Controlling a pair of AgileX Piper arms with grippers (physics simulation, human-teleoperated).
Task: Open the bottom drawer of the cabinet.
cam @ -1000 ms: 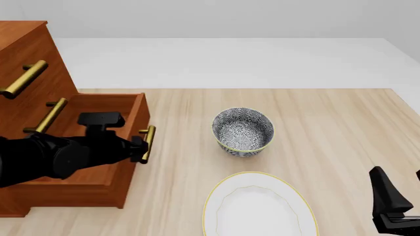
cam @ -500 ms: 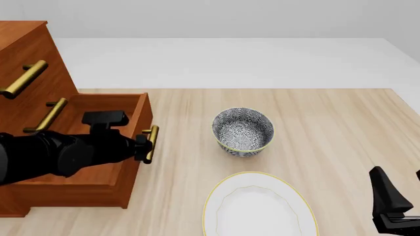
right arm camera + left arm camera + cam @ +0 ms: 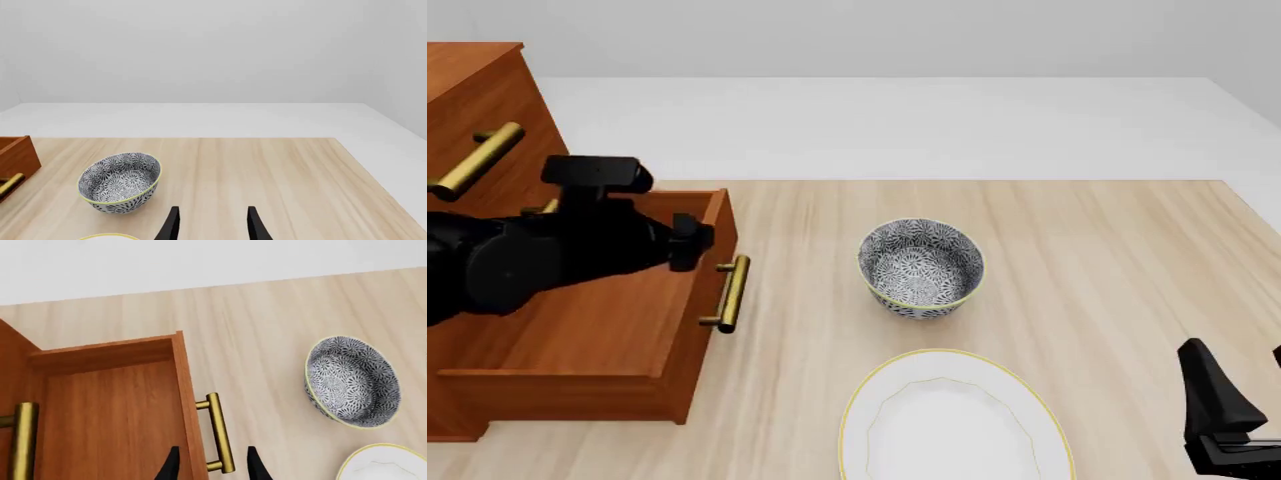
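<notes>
The cabinet [image 3: 481, 100] stands at the table's left. Its bottom drawer [image 3: 601, 330] is pulled out, plain wood showing inside, with its brass handle [image 3: 730, 293] facing right. My left gripper [image 3: 690, 243] is open and empty, raised above the drawer's front edge and apart from the handle. In the left wrist view the open gripper [image 3: 213, 455] hovers over the drawer [image 3: 113, 415] and its handle [image 3: 219, 434]. My right gripper [image 3: 1228, 420] is open and empty at the near right corner; it also shows in the right wrist view [image 3: 212, 217].
A patterned bowl [image 3: 921, 268] stands mid-table, right of the drawer. A white plate with a gold rim [image 3: 954, 425] lies in front of it. The two upper drawers' brass handles [image 3: 478, 160] stick out above the open drawer; my arm partly hides the middle one.
My left gripper has let go of the bottom drawer's handle and risen up and back to the left. The drawer slid out slightly before the release. The right arm has not moved.
</notes>
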